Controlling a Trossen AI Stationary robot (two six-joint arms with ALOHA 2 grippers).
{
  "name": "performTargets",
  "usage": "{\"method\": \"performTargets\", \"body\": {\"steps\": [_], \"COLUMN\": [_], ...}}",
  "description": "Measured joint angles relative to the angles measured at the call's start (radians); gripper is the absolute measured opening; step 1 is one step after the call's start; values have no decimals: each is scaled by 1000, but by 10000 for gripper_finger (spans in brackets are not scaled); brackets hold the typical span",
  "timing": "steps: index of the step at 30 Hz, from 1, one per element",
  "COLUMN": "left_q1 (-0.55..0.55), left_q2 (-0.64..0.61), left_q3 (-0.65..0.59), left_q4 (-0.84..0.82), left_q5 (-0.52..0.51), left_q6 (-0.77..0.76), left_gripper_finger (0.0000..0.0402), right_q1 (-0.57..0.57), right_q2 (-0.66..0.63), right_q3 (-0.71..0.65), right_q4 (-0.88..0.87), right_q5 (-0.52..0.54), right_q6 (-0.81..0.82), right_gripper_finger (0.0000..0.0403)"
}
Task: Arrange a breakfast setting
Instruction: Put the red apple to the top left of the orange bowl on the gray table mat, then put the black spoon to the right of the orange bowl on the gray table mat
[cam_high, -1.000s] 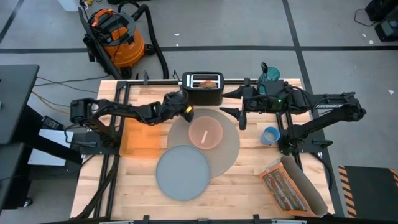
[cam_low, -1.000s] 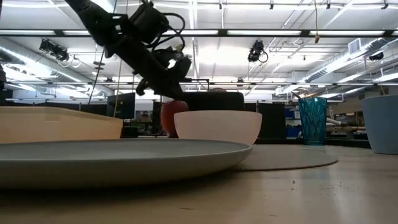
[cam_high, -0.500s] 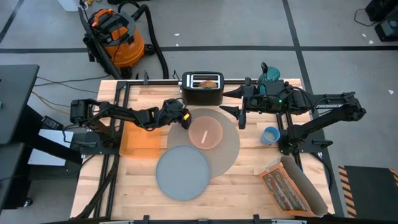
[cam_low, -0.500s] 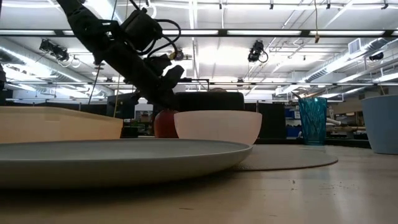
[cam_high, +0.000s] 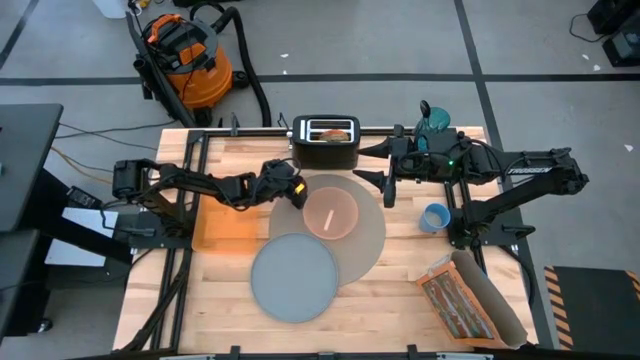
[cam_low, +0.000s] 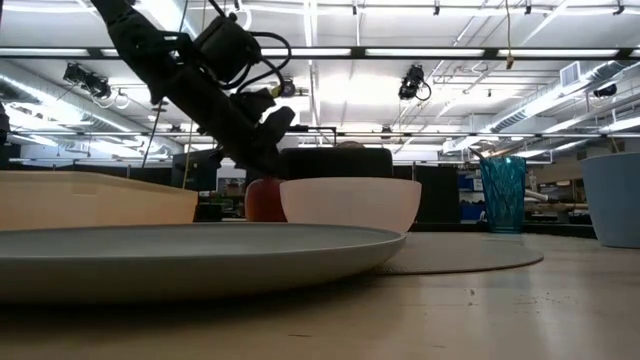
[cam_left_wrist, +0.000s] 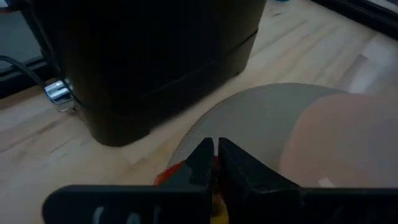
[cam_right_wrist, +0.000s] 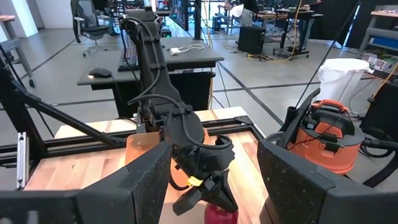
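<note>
L gripper (cam_low: 268, 165) fingers pinched nearly shut atop the red apple (cam_low: 264, 200), looks like at the stem. Apple sits on the grey mat (cam_high: 372, 240) edge, just beside the pink bowl (cam_high: 330, 212), toaster-side. Apple prob. firm, smooth, rolls easily; stem grip weak, better across the body. R gripper (cam_high: 378, 187) fingers apart, empty, waits other side of bowl.

A black toaster (cam_high: 325, 141) stands at the far middle edge of the wooden table (cam_high: 400, 300), with something pale in its slot. A teal glass (cam_high: 433, 122) stands at the far right of the table. On the grey floor beyond the table's far left corner sits an orange and black shop vacuum (cam_high: 184, 52) with its black hose (cam_high: 252, 85) curling toward the table
</note>
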Motion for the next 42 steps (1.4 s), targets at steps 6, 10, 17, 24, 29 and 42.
{"method": "performTargets", "body": {"steps": [6, 10, 17, 24, 29, 42], "left_q1": [0, 1, 8, 35, 39, 58], "left_q2": [0, -1, -44, -169, -293, -528], "left_q3": [0, 0, 6, 6, 6, 6], "left_q4": [-3, -3, -2, -53, -85, -130], "left_q5": [0, 0, 1, 31, 34, 34], "left_q6": [28, 28, 28, 28, 29, 87], "left_gripper_finger": [82, 108, 133, 135, 135, 135], "right_q1": [0, -2, -3, -86, -250, -593], "right_q2": [0, 0, 0, -2, 8, 235], "right_q3": [0, 0, 0, 2, 2, 227], "right_q4": [0, 0, 24, -36, -278, -858], "right_q5": [0, 0, 30, 267, 297, 442], "right_q6": [0, 0, 0, 154, 280, 489], "right_gripper_finger": [248, 248, 248, 248, 246, 246]}}
